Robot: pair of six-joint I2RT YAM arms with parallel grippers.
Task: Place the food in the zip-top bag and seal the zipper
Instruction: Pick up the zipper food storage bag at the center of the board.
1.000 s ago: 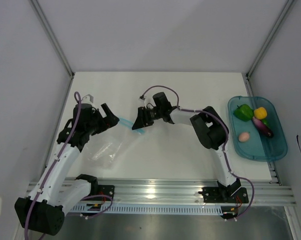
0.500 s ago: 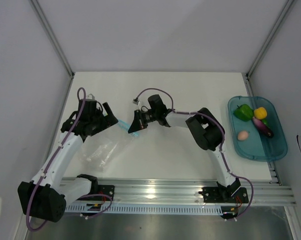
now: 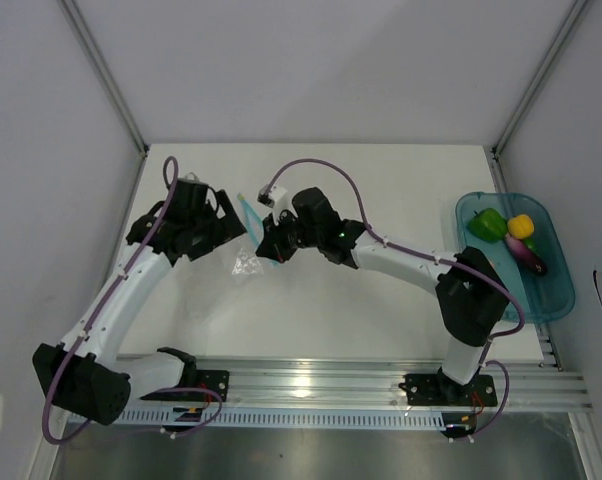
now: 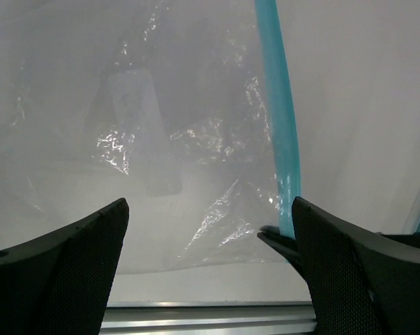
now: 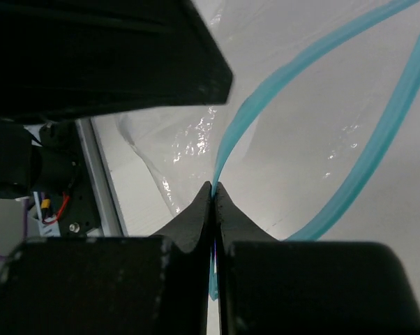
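Right wrist: pinches the zipper (image 5: 262, 98) in the right gripper (image 5: 212, 192), strip rising up-right. In left wrist: crinkled zip-top bag (image 4: 175, 139), zipper upright, behind spread left gripper (image 4: 210, 209).

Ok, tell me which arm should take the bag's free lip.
Left. The left jaws stand open right at the bag, with the zipper showing between them in the wrist view. The right jaws are shut on one zipper strip, so that arm is taken.
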